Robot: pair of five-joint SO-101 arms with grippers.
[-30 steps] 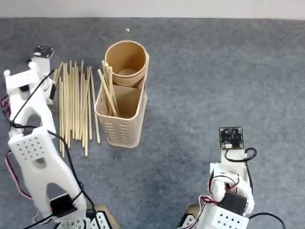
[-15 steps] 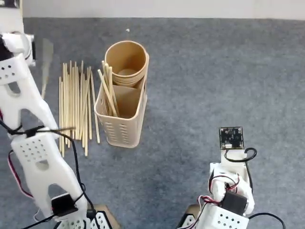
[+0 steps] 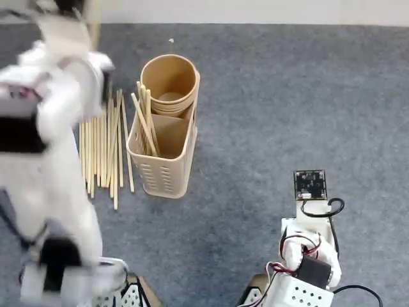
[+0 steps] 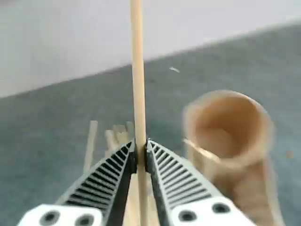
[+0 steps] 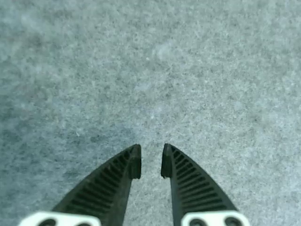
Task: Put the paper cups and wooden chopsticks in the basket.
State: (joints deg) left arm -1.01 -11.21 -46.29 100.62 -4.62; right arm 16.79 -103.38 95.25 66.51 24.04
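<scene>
Jaws of the left gripper [image 4: 139, 153] were clamped on 1 wooden chopstick [image 4: 137, 70], raised above the table's [image 3: 287, 96] far left corner. It looked light, stiff and smooth to me, likely to pivot unless pinched near its middle. More chopsticks [image 3: 105, 147] lay just left of the basket [image 3: 163, 173], paper cups [image 3: 169, 80] nested in its far compartment. The right gripper [image 5: 149, 162] hung slightly parted, empty, near the front edge.

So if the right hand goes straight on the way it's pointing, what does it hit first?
The grey carpet, it seems: the right hand points at a bare patch of it with nothing in between. How far off that is, the picture doesn't tell.
</scene>
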